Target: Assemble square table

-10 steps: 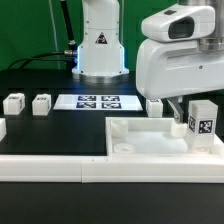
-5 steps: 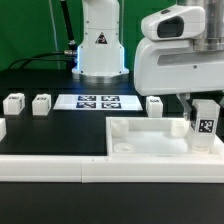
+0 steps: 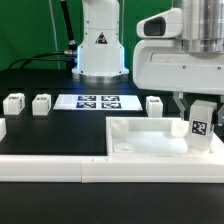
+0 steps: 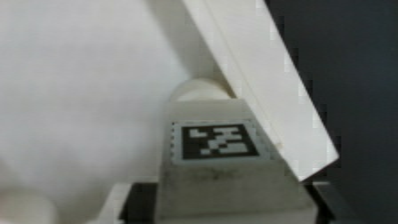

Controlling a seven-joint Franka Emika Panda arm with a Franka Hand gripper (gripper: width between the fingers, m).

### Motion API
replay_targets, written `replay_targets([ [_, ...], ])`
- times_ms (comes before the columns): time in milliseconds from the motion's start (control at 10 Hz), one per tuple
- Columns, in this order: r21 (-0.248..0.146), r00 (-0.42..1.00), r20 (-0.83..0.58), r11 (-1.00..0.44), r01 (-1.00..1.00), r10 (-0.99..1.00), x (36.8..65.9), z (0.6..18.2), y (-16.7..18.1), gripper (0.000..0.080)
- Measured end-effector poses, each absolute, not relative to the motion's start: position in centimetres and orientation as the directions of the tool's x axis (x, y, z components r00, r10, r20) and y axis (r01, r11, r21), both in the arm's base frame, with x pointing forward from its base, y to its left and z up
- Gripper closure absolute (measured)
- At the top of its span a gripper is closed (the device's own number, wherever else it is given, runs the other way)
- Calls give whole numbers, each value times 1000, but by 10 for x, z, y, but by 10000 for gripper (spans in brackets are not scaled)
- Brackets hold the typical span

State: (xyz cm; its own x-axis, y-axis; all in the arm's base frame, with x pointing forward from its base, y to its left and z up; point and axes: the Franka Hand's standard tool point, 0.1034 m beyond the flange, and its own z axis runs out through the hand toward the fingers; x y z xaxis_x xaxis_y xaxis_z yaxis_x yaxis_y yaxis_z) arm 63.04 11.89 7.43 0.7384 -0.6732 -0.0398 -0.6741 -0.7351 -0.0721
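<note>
White plastic forms the large square slab (image 3: 150, 142) lying on the black counter (image 3: 40, 135), toward the exterior view's right. The jaws are clenched on a short white blocky leg with a black-and-white tag (image 3: 200, 124), upright at the slab's right corner. Other small white legs (image 3: 42, 103) stand beside the marker board (image 3: 98, 101).

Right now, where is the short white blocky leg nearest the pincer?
The white blocky leg sits at the exterior view's right, gripped by the pincer, at the right-hand corner of the large white square plastic slab.
</note>
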Motion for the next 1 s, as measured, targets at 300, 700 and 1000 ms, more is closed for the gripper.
replay_targets([
  [300,-75,567,-57,-563,-823,-822,629,74,121,506],
  [700,-68,391,-87,-386,-920,-916,629,74,123,506],
  [1000,-91,327,-110,-318,-944,-939,628,72,122,505],
])
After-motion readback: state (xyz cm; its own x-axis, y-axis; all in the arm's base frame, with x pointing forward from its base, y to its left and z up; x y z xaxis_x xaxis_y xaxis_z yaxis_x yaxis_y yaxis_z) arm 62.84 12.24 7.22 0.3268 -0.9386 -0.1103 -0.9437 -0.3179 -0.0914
